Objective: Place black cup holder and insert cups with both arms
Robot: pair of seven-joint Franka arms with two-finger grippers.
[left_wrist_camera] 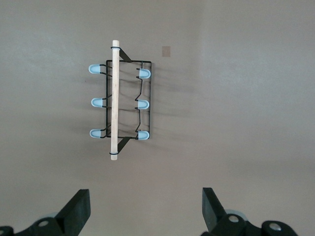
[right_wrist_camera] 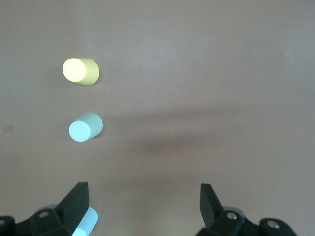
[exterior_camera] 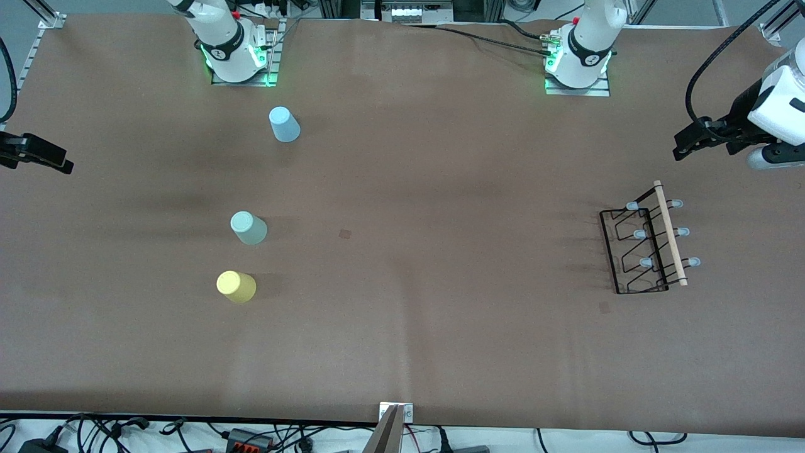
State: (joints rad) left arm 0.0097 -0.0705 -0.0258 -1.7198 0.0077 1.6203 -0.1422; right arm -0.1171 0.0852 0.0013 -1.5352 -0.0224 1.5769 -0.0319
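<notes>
From the front camera, both white arms hang up in the air at the table's two ends. The left gripper hovers over the brown table at the left arm's end, and the black thin-wire cup holder with its light wooden rod handle and pale-tipped pegs stands on the table near it, nearer the front camera than the spot below the claw. The right gripper hovers at the right arm's end; three small tapered plastic cups stand bottom-up, well apart from it, toward the table's middle: the light blue cup closest to the bases, the pale mint green cup nearer the camera, the yellow cup nearest. Over to the left wrist view: black fingers spread wide, nothing between them, the cup holder on the table ahead of the claw, untouched. Right wrist view: fingers wide too, holding nothing; the blue cup peeks out just beside one finger, the mint cup farther ahead, the yellow cup farthest.
</notes>
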